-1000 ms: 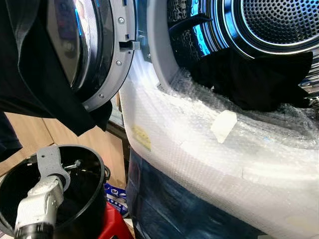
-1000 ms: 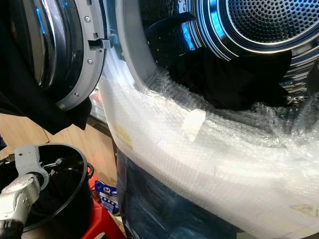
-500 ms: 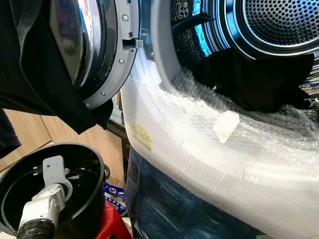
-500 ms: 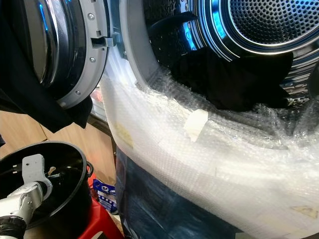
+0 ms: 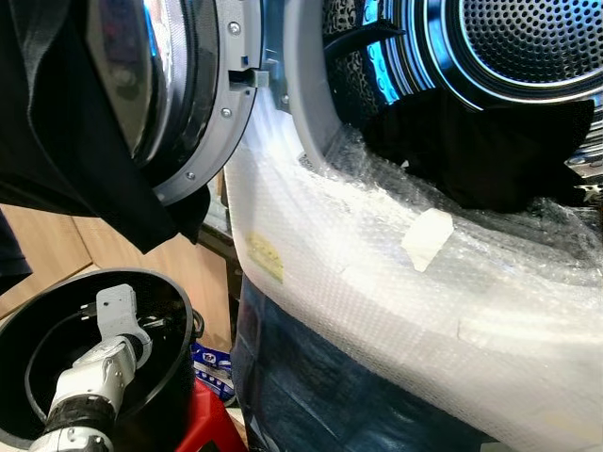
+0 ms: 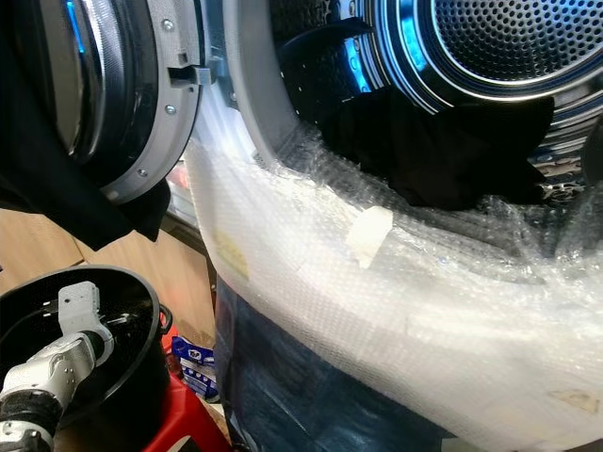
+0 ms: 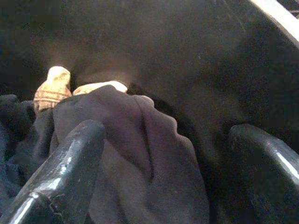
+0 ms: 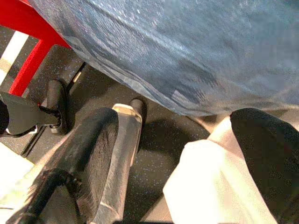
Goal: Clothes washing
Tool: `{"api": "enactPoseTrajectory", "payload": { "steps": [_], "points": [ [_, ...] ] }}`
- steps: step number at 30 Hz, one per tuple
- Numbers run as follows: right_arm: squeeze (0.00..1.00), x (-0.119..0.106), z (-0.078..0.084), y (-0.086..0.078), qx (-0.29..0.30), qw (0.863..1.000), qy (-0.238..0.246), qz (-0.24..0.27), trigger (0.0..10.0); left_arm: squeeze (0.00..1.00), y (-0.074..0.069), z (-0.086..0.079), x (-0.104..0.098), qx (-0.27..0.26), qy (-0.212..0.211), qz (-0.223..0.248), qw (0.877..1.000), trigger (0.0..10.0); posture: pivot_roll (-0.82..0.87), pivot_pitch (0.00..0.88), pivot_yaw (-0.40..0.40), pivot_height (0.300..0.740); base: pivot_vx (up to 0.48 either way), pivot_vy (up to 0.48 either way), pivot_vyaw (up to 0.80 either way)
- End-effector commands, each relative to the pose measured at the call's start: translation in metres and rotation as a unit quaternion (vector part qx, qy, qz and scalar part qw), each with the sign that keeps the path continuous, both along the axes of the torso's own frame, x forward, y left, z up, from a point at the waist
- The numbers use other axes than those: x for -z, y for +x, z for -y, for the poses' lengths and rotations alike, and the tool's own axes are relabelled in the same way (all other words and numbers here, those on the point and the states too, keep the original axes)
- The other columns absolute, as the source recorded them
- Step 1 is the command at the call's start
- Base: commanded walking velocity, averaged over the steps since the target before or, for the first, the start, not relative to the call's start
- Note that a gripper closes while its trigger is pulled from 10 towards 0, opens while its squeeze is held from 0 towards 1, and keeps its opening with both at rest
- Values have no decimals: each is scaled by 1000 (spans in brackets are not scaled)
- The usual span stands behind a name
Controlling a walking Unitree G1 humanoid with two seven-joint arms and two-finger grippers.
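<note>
1: Two dark pieces placed so far: one black garment [image 5: 490, 155] slumped in the mouth of the washing machine drum [image 5: 528, 38], another draped over the open door [image 5: 203, 122]. More down in the black bucket [image 5: 184, 330] on the red stool [image 5: 212, 424], just beside the machine.

2: Step in hand?

1: Picking the next piece, by the look of it. Left gripper [image 7: 166, 133] down inside the bucket, jaws spread wide, nothing between them yet. Poised right over a bunched fold of dark cloth [image 7: 140, 154], with something tan [image 7: 51, 88] tucked behind it against the bucket wall.

2: Touching the cloth?

1: Cannot tell from the wrist view; very close at the least.

2: Right side?

1: Right gripper [image 8: 173, 126] hanging idle low by the machine's blue-filmed front, fingers apart, holding nothing.

2: Next move, then?

1: Probably: sink a little deeper, close on the raised fold, lift clear of the rim. Then carry up and across the bubble wrap [image 5: 377, 282] over the front lip, and release well inside the drum.

2: Risks?

1: Thin pinch slipping off on the lift. Tan item dragged along unasked. Trailing cloth snagging on the wrap or left hanging over the lip, as the piece at the mouth nearly does.
</note>
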State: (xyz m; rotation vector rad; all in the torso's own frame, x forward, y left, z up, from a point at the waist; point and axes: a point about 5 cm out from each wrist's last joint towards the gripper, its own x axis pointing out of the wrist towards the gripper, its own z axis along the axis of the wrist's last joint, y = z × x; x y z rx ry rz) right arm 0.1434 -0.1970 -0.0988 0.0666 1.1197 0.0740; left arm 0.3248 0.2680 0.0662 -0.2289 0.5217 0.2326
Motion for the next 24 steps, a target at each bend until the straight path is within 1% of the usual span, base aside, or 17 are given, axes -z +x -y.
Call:
{"api": "enactPoseTrajectory", "payload": {
  "steps": [1,4,6,9,10,11,12,13,14,20,23,24],
  "points": [
    [0,-2,3,2,4,1000,-4,8,10000,1000,1,-4,-1,-15,8,-3,1000,10000,5,31,-112,740,0,0,0],
    [0,-2,2,5,-6,1000,-6,11,10000,1000,1,-10,-2,-33,14,-2,999,10000,-8,29,-113,740,0,0,0],
    [0,-3,2,6,-7,1000,-6,14,10000,1000,-1,-18,-3,-52,19,-7,998,10000,-20,27,-117,740,0,0,0],
    [0,-4,7,6,-4,1000,-9,14,10000,1000,-3,-29,-5,-92,23,-8,995,10000,-32,21,-125,740,0,0,0],
    [0,-4,7,6,-4,1000,-9,14,10000,1000,-3,-29,-5,-92,23,-8,995,10000,-32,21,-125,740,0,0,0],
    [0,-4,9,5,-3,1000,-10,13,10000,1000,-4,-32,-5,-104,24,-8,994,10000,-33,15,-130,740,0,0,0],
    [0,-3,11,3,-3,1000,-11,13,10000,741,-5,-33,-4,-110,24,-9,994,10000,-33,14,-131,740,0,0,0],
    [0,-3,11,3,-4,1000,-11,12,10000,741,-5,-34,-4,-113,25,-9,993,10000,-33,14,-131,740,0,0,0],
    [0,-3,12,1,-3,1000,-12,9,10000,0,-7,-35,-2,-118,28,-12,993,10000,-36,14,-138,740,0,0,0],
    [0,-1,16,-5,-9,1000,-15,0,10000,0,-13,-38,6,-138,33,-22,990,10000,-29,9,-155,740,0,0,0],
    [0,-1,17,-6,-3,1000,-14,-1,10000,0,-16,-39,10,-153,23,-27,988,10000,-16,9,-156,740,0,0,0],
    [0,-1,16,-5,-11,1000,-18,-1,10000,0,-16,-38,11,-155,17,-25,987,10000,-14,7,-153,740,0,0,0]
  ]
}}
